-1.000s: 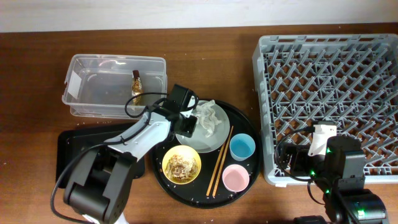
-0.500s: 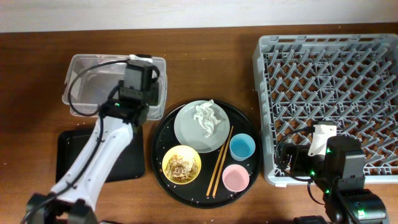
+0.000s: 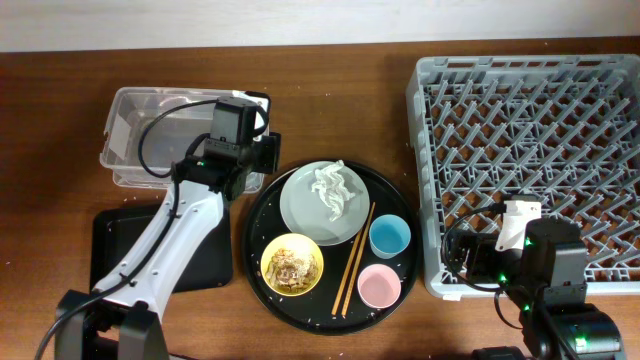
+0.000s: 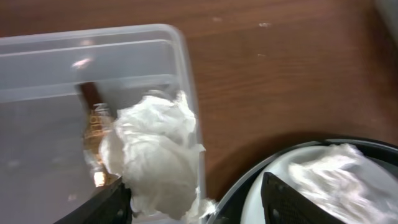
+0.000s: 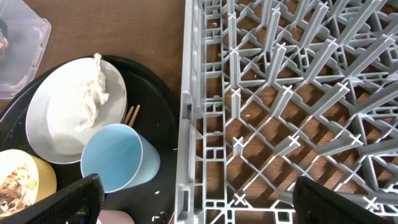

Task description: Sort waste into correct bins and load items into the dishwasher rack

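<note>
Overhead, the left gripper hangs over the right end of the clear tub at the far left of the table. The flat black tray lies nearer, on the left. The round black tray carries the grey plate with a crumpled tissue, the yellow bowl of food scraps, the blue cup, the pink cup and the chopsticks. The dishwasher rack fills the right side.

In the left wrist view, the left gripper's fingers stand apart with a second tissue still at them. That tissue hangs above the tub's right wall, beside the brown-gold wrapper.

In the right wrist view, the right gripper is spread wide and empty above the rack's left edge, with the blue cup just to its left.
</note>
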`<action>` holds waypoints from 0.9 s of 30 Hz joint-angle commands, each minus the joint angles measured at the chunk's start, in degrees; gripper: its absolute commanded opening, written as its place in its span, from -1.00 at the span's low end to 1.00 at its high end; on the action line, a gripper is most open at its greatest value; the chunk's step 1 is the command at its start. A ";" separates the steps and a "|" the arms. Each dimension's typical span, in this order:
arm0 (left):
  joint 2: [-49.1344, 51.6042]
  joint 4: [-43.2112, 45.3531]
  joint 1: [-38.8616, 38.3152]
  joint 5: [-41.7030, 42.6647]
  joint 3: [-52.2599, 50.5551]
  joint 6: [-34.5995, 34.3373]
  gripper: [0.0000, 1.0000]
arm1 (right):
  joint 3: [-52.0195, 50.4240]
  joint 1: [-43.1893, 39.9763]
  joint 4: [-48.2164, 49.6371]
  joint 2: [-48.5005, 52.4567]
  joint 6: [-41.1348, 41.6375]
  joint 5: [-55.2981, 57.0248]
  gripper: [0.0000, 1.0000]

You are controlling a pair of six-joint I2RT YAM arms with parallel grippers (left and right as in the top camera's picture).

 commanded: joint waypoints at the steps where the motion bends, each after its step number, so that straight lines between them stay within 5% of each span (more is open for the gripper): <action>1: -0.17 -0.24 0.24 -14.25 0.61 -3.87 0.29 | 1.16 0.31 -0.02 -0.07 0.48 -0.13 0.97; 2: -0.17 -0.04 0.24 -13.38 0.61 -6.54 0.29 | 1.16 0.31 -0.02 -0.07 0.48 -0.13 0.97; 3: -0.17 1.64 0.63 5.14 0.61 -4.04 -0.69 | 1.16 0.31 -0.04 -0.07 0.48 -0.13 0.96; 4: 0.39 2.32 1.88 18.84 0.59 4.83 -0.80 | 1.16 0.31 -0.04 -0.07 0.48 -0.13 0.97; 5: 1.07 1.42 3.15 7.67 0.59 -1.77 -0.65 | 1.16 0.31 -0.07 -0.07 0.48 -0.15 0.97; 6: 1.33 -0.96 4.52 -2.82 0.59 -13.16 -0.28 | 1.16 0.31 -0.20 -0.07 0.48 -0.13 0.97; 7: 1.33 -1.57 5.60 -2.05 0.59 -15.41 -0.19 | 1.16 0.31 -0.46 -0.07 0.48 -0.13 0.96; 11: 1.16 2.21 4.81 13.27 0.61 -6.71 0.08 | 1.16 0.31 -0.66 -0.07 0.48 -0.11 0.97; 13: 1.09 3.32 0.70 13.90 0.61 -4.00 0.19 | 1.16 0.31 -0.66 -0.07 0.48 -0.11 0.97; 21: 12.61 4.31 -13.25 11.98 0.61 -2.67 0.42 | 1.16 0.31 -0.72 -0.07 0.48 -0.13 0.97; 25: 18.71 7.26 -15.96 11.91 0.61 -2.69 0.42 | 1.16 0.31 -0.92 -0.07 0.48 -0.13 0.96; 27: 19.41 6.58 -16.00 11.45 0.61 -2.69 0.26 | 1.16 0.31 -0.90 -0.07 0.48 -0.13 0.97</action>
